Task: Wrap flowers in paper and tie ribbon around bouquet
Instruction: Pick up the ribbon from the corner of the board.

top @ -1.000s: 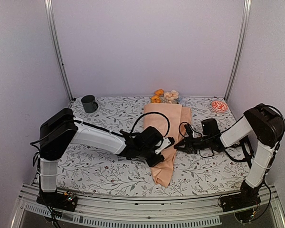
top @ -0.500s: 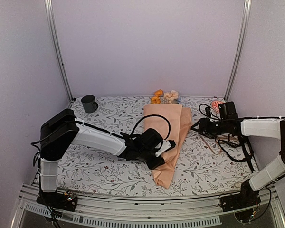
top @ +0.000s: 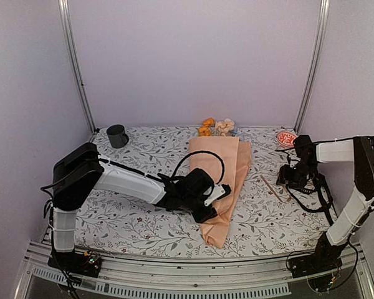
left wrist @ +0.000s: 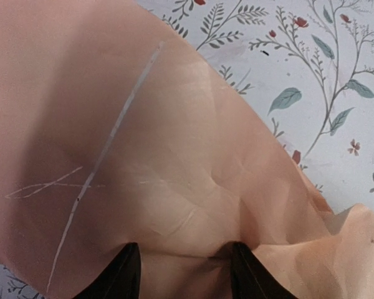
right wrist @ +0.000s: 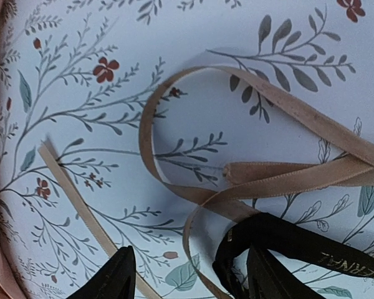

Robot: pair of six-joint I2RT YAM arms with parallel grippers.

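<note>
The bouquet [top: 217, 180] lies in the middle of the table, with its narrow end toward the near edge and its wide end toward the far side. There the flowers [top: 215, 126] stick out, orange and pale. The peach paper [left wrist: 174, 137] is wrapped round them as a cone, creased and marked with pale scuff lines.

My left pincer [left wrist: 184, 249] reaches in from the left onto the near half of the cone. Its fingers [left wrist: 121, 277] stand half apart with a ridge of paper bunched between them, so I am gripping the bouquet.

The black ribbon [right wrist: 299, 242] lies well to the right of the bouquet on the flowered cloth [top: 143, 218], tangled with a looped tan ribbon [right wrist: 268, 173]. My right pincer [right wrist: 190, 261] hangs just above that tangle, jaws wide and holding nothing. The curled end of the black ribbon lies just beside one finger; I cannot tell whether they touch.

A flat tan strip [right wrist: 81, 199] lies between the tangle and the bouquet. A dark mug [top: 117, 135] stands at the far left, and a round red and white thing [top: 287, 138] lies at the far right.
</note>
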